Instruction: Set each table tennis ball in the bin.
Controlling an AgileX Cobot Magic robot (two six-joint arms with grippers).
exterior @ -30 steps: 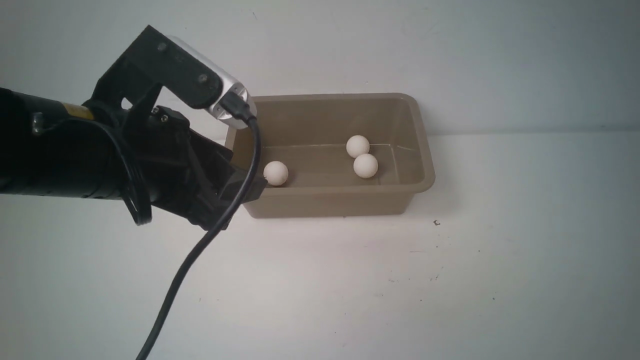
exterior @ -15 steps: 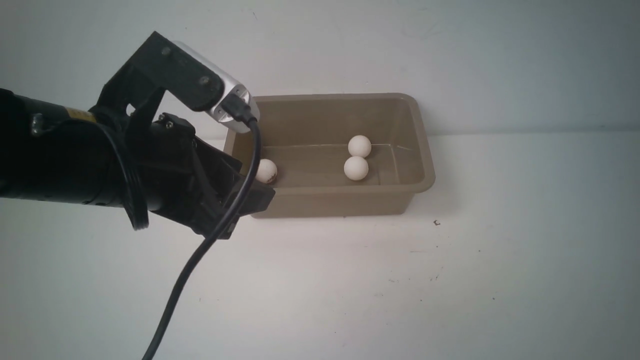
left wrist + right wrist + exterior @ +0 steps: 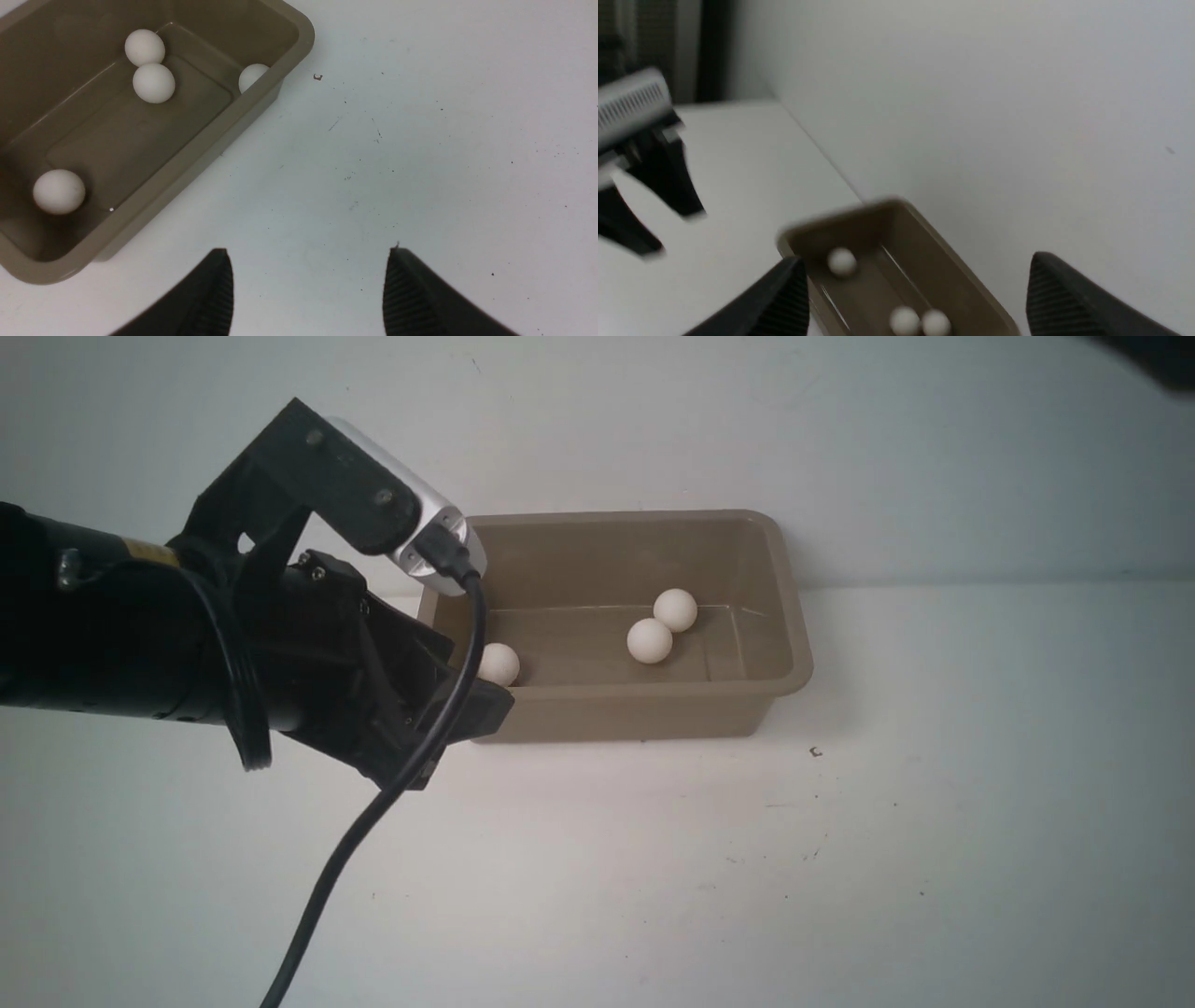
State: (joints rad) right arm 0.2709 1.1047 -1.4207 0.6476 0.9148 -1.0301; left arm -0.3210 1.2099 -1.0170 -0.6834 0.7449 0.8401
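Seems finished, with all four small matte white table tennis balls inside the rectangular taupe plastic bin. Holding nothing in left pincer or right pincer, both gaping wide. Next, likely bring the right pincer in lower.

Diffuse, even light. In the front view we see the table brightest at centre, greying toward the edges, with a soft shadow at the base of the bin. Left wrist view sharp; right wrist view blurred throughout.
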